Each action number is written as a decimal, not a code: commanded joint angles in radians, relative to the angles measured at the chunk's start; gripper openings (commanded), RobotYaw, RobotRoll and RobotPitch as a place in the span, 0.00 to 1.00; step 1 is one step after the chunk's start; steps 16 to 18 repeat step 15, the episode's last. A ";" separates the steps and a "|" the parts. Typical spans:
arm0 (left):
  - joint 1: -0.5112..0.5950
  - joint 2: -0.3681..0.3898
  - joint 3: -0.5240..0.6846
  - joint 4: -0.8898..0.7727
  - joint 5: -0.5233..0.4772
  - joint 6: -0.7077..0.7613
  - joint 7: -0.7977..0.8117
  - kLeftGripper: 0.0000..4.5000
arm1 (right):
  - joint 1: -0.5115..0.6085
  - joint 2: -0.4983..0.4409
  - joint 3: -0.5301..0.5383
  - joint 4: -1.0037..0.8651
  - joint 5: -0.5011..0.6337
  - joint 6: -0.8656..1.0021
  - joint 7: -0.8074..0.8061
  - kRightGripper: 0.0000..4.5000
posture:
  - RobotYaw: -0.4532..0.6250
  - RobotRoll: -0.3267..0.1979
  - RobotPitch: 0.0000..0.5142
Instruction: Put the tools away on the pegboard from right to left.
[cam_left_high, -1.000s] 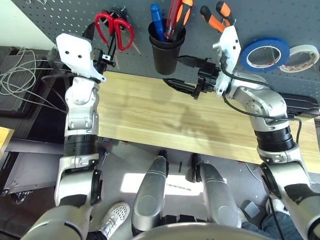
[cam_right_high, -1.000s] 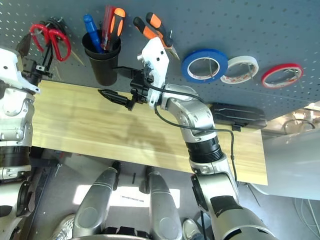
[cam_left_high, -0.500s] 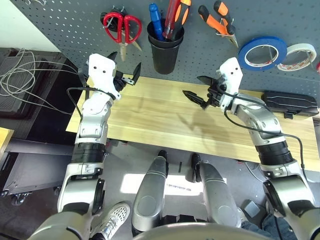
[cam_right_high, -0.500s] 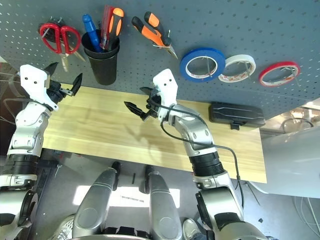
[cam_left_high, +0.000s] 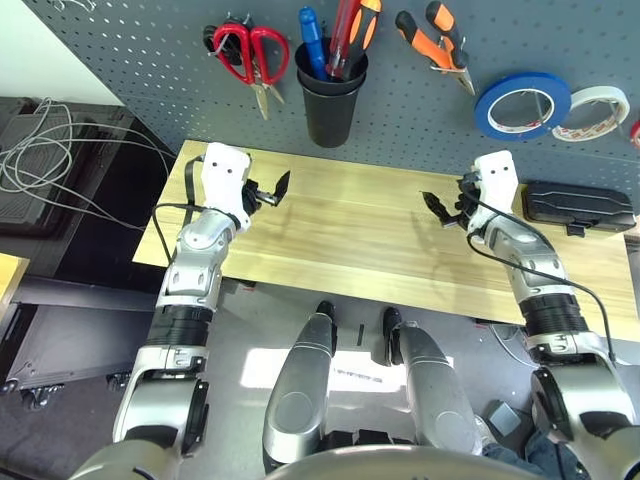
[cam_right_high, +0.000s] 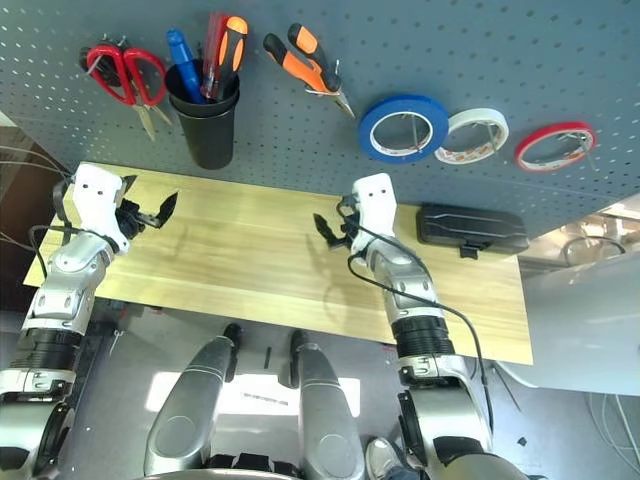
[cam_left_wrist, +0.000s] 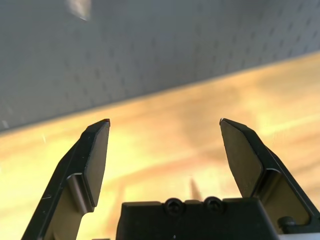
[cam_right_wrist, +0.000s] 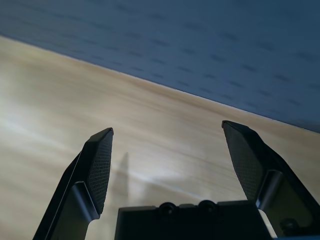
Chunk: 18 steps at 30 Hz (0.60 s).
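Left eye view: scissors (cam_left_high: 242, 50), screwdriver (cam_left_high: 312, 40), pliers (cam_left_high: 432, 36) and tape (cam_left_high: 522, 105) hang on the pegboard (cam_left_high: 130, 60); both grippers (cam_left_high: 268, 188) (cam_left_high: 437, 205) gape empty; task looks finished.

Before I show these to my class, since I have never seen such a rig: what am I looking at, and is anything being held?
This is a humanoid robot with two arms at a wooden table. Two pictures come from cameras on its head, two from its wrists. The left end effector and right end effector are open and empty above the table. On the pegboard hang red-handled scissors, pliers and a blue tape roll; a screwdriver stands in a black cup.
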 joint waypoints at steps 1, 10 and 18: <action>0.015 -0.010 -0.013 0.037 0.012 0.031 0.004 1.00 | 0.006 -0.018 -0.039 0.068 -0.014 -0.012 -0.040 1.00 | 0.50 0.62 0.73; -0.032 -0.016 -0.031 0.097 0.038 0.096 0.022 1.00 | 0.001 -0.056 -0.067 0.150 -0.015 -0.048 -0.027 1.00 | 0.50 0.62 0.77; 0.008 -0.023 -0.052 0.050 0.044 0.154 0.000 1.00 | 0.015 -0.065 -0.059 0.154 -0.021 -0.061 -0.003 1.00 | 0.50 0.62 0.76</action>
